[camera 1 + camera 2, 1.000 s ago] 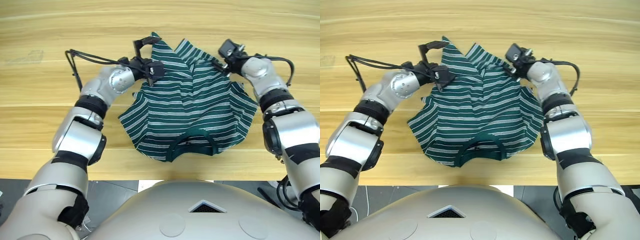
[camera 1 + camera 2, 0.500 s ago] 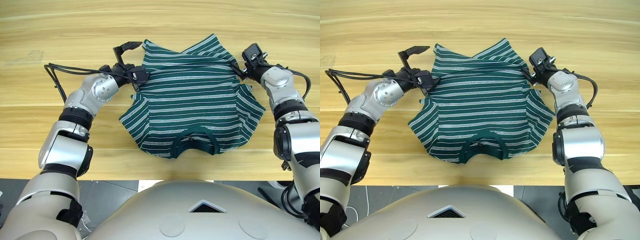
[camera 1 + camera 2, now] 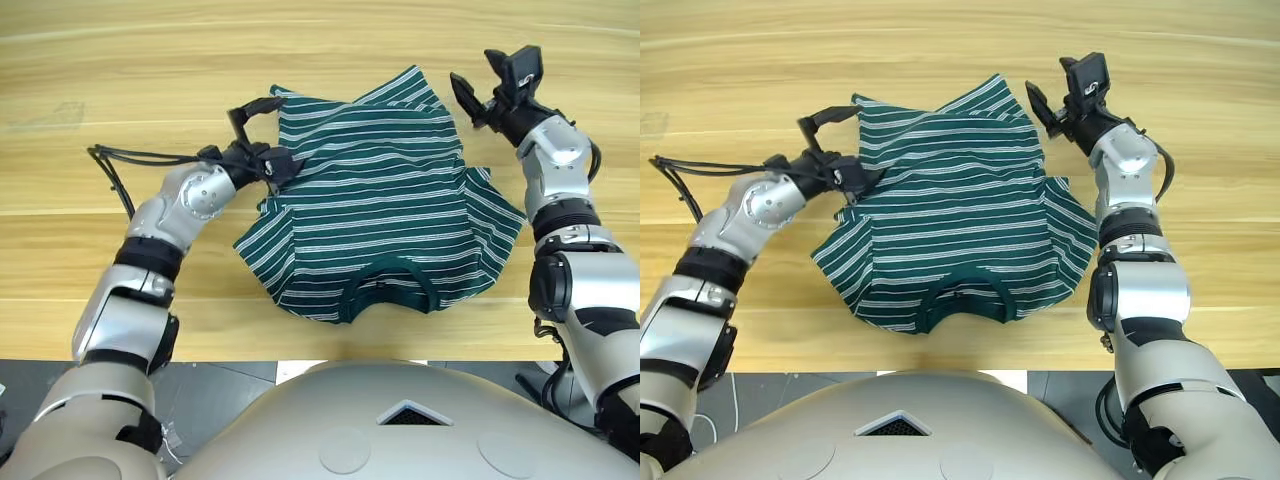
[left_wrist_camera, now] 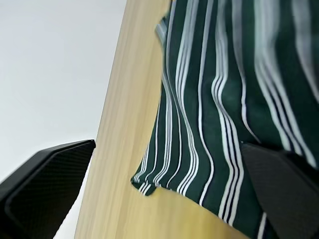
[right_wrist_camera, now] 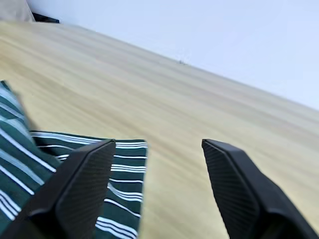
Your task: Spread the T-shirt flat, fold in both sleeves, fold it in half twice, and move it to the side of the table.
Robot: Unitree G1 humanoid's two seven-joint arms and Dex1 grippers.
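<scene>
Head views: the shirt [image 3: 385, 215] is lying rumpled mid-bench [image 3: 120, 60], collar nearest us.

Left wrist: our left end effector [image 4: 167, 147] is gaping wide, shirt edge lying ungripped between its fingers.

Right wrist: our right end effector [image 5: 159, 144] is gaping too, holding nothing, beside a shirt corner.

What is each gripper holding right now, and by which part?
Nothing. Left gripper is open at one edge of the T-shirt; right gripper is open beside its far corner.

Bare tabletop [image 3: 320, 40] stretches beyond the T-shirt [image 3: 380, 215] far, left and right.
</scene>
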